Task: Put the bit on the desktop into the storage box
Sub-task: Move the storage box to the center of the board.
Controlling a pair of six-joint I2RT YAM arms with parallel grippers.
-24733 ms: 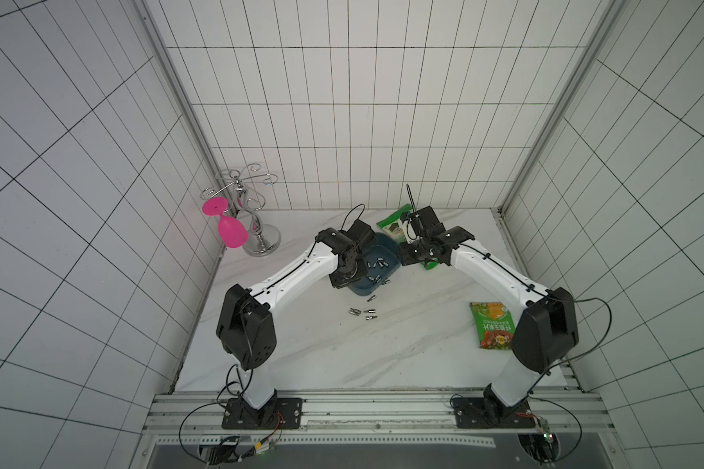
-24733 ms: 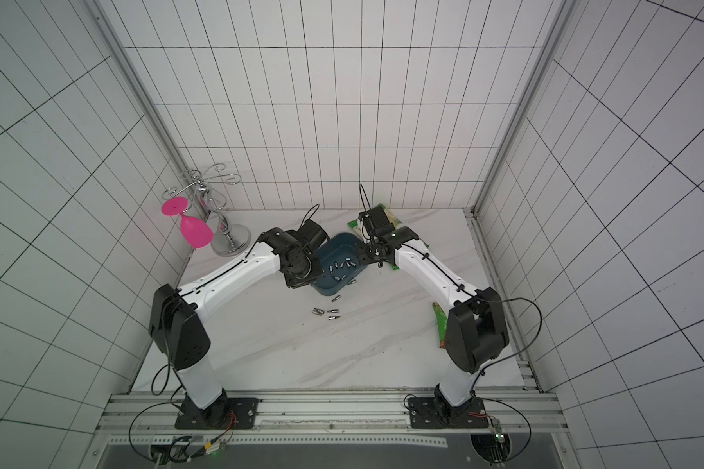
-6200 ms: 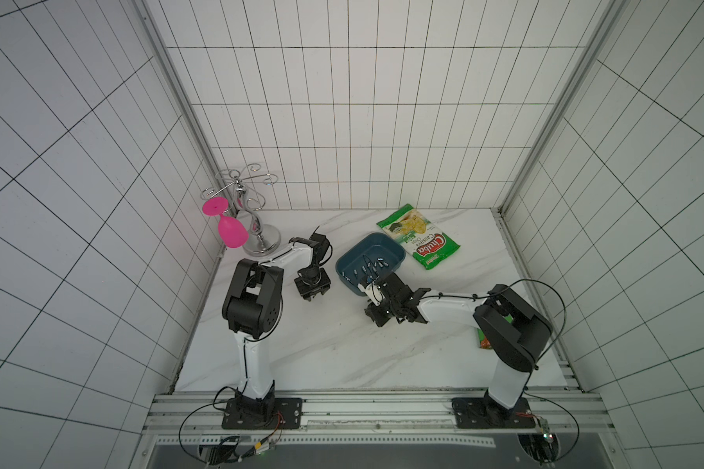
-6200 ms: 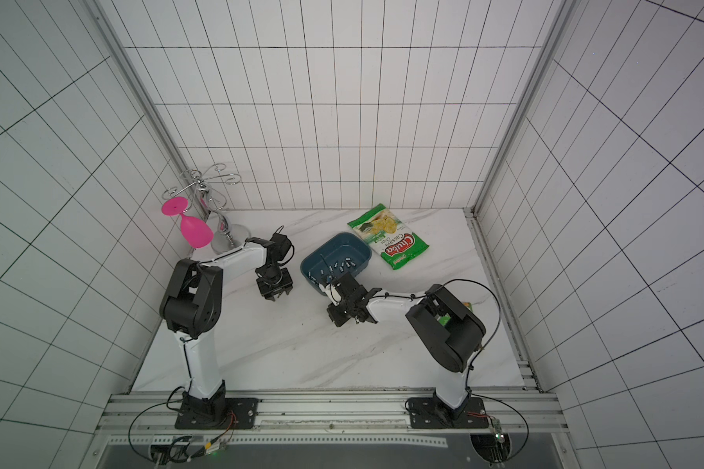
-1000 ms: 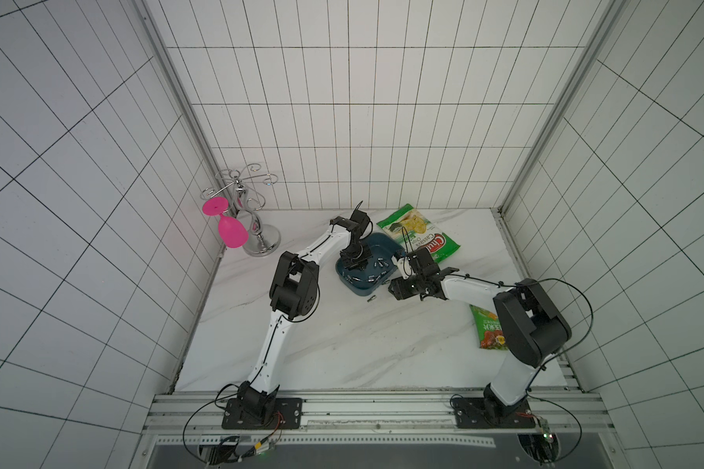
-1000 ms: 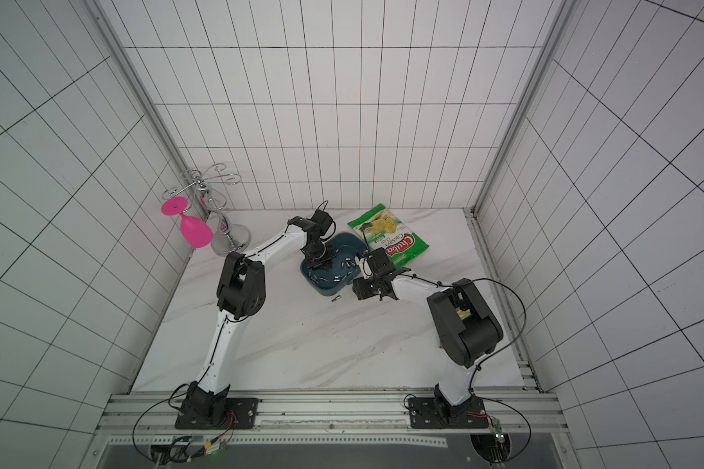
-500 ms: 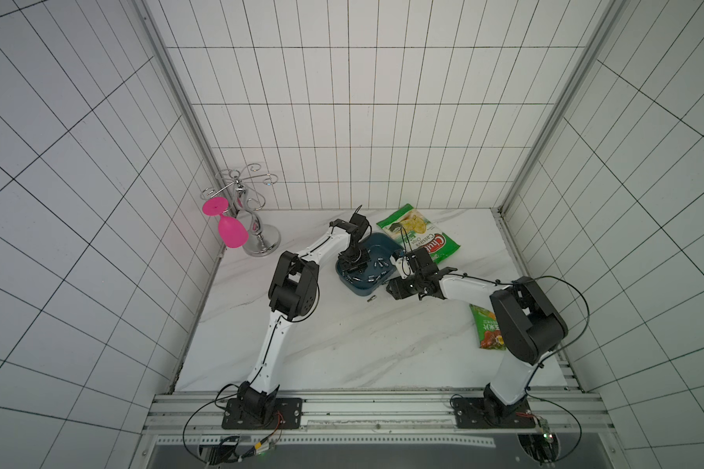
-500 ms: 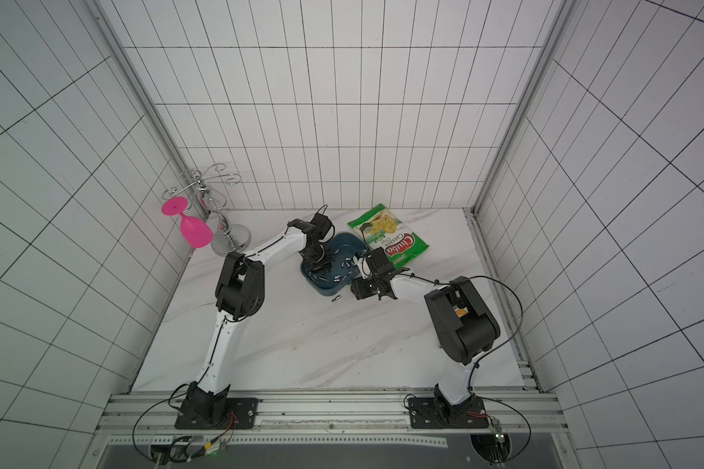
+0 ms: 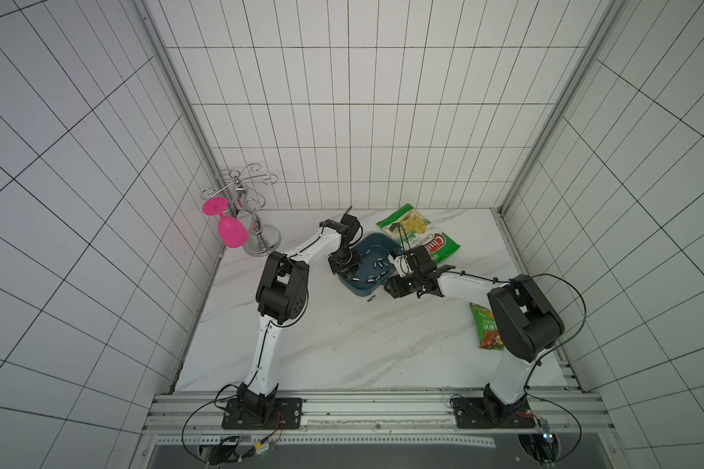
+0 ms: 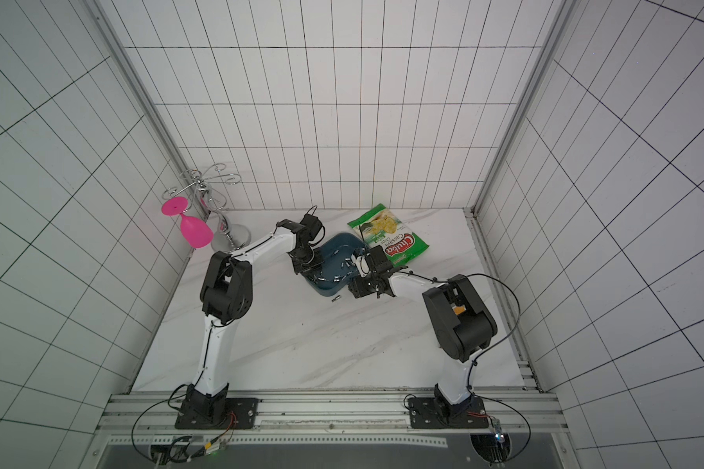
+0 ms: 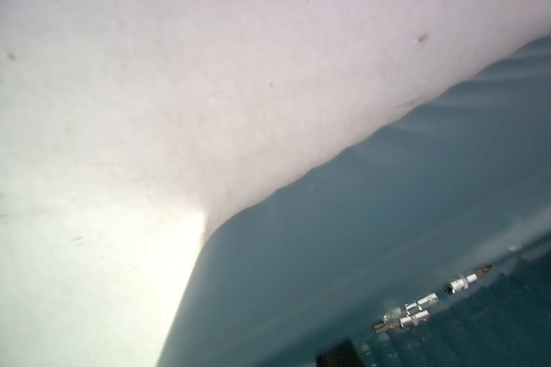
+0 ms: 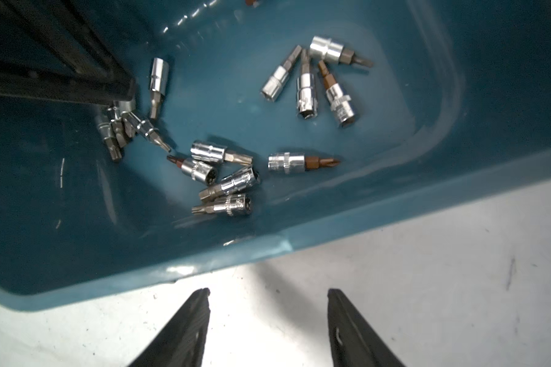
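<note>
One small metal bit (image 9: 370, 299) (image 10: 336, 299) lies on the white marble desktop (image 9: 342, 345), just off the near corner of the teal storage box (image 9: 368, 284) (image 10: 332, 290) (image 12: 506, 95). Several bits (image 12: 223, 178) (image 11: 420, 308) lie inside the box. My right gripper (image 9: 391, 290) (image 10: 356, 292) (image 12: 268, 292) hangs low over the desktop just outside the box's rim, to the right of the loose bit, open and empty. My left gripper (image 9: 343, 266) (image 10: 306, 264) reaches into the box's left end; its dark fingers (image 12: 77, 73) show there, their gap unclear.
A large green chips bag (image 9: 419, 239) (image 10: 389, 239) lies behind the box. A smaller green packet (image 9: 486, 329) sits under my right arm. A chrome glass rack (image 9: 257, 235) with a pink glass (image 9: 230, 231) stands at the back left. Tiled walls close three sides.
My right gripper has come down low by the box's near side, closer to the loose bit. The left arm has stayed at the box.
</note>
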